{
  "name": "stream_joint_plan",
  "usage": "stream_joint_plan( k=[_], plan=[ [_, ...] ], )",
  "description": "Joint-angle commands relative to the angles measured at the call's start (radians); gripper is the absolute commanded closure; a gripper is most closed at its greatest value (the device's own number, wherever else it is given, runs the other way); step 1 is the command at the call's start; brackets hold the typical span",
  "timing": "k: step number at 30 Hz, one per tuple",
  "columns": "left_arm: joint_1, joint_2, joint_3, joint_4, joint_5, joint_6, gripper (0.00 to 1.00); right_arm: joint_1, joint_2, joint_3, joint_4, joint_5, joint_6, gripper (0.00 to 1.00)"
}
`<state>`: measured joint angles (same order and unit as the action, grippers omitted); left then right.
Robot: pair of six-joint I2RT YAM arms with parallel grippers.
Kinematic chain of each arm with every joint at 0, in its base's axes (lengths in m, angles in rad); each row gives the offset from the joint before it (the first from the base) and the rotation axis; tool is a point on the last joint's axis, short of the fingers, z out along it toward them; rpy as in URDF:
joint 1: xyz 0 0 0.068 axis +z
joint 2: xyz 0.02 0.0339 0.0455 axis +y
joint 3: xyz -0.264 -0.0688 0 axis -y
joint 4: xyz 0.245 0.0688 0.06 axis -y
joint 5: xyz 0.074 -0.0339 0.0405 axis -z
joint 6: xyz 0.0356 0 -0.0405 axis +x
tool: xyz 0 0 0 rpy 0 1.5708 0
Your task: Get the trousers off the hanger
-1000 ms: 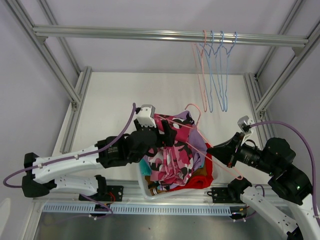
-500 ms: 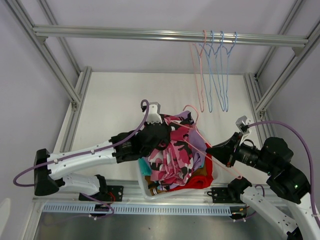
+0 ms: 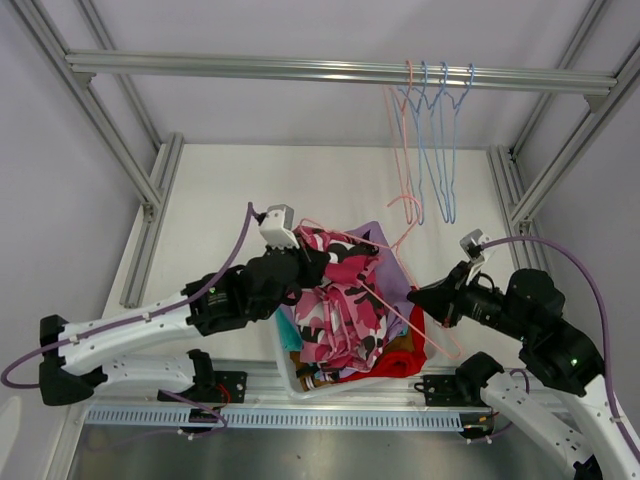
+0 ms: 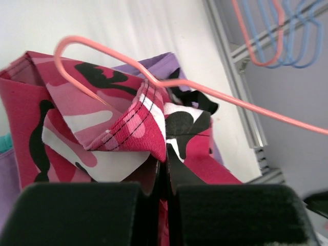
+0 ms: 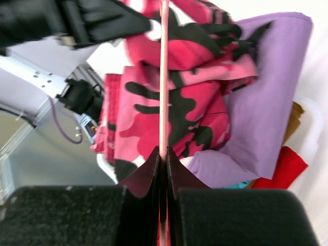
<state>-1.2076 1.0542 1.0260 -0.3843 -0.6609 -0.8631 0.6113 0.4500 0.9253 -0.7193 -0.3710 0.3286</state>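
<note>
While in the white bin point(image 3: 283, 362), camouflage trousers point(image 3: 345, 300) atop red trousers point(image 3: 400, 362).

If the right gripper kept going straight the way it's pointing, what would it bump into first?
Probably the pink camouflage trousers. They lie straight ahead, along the pink hanger that the right gripper is clamped on. Depth is hard to judge.
</note>
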Motion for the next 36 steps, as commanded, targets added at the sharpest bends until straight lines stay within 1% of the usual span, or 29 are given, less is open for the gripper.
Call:
stream_joint_plan(
  k=[1, 3, 7, 12, 19, 23, 26, 30, 34, 36],
  plan=[
    [-0.004, -0.056, 0.0, 0.05, 0.073, 0.018, 0.99, -0.002, 0.029, -0.011, 0.05, 0.073, -0.002, 1.0],
    [-0.004, -0.062, 0.008, 0.042, 0.13, 0.022, 0.99, -0.004, 0.042, -0.008, 0.058, 0.134, 0.006, 1.0],
    [-0.017, -0.059, 0.02, 0.016, 0.202, 0.021, 0.99, -0.002, 0.076, -0.002, 0.093, 0.198, 0.027, 1.0],
    [-0.061, -0.06, 0.043, -0.022, 0.242, 0.032, 0.99, -0.001, 0.144, 0.029, 0.132, 0.268, 0.024, 1.0],
    [-0.105, -0.066, 0.089, -0.106, 0.273, 0.053, 0.99, -0.002, 0.253, 0.058, 0.216, 0.276, 0.015, 1.0],
    [-0.118, -0.083, 0.083, -0.177, 0.282, 0.032, 0.99, -0.002, 0.308, 0.108, 0.236, 0.279, -0.003, 1.0],
    [-0.121, -0.089, 0.036, -0.192, 0.291, 0.009, 0.99, -0.002, 0.348, 0.15, 0.245, 0.284, -0.02, 1.0],
    [-0.13, -0.074, -0.082, -0.167, 0.305, -0.036, 0.99, -0.001, 0.403, 0.248, 0.247, 0.273, -0.034, 1.0],
    [-0.147, -0.02, -0.2, -0.127, 0.302, -0.083, 0.99, -0.001, 0.449, 0.312, 0.25, 0.256, -0.03, 1.0],
    [-0.155, 0.025, -0.222, -0.113, 0.288, -0.112, 0.99, 0.002, 0.46, 0.32, 0.256, 0.242, -0.031, 1.0]
  ],
)
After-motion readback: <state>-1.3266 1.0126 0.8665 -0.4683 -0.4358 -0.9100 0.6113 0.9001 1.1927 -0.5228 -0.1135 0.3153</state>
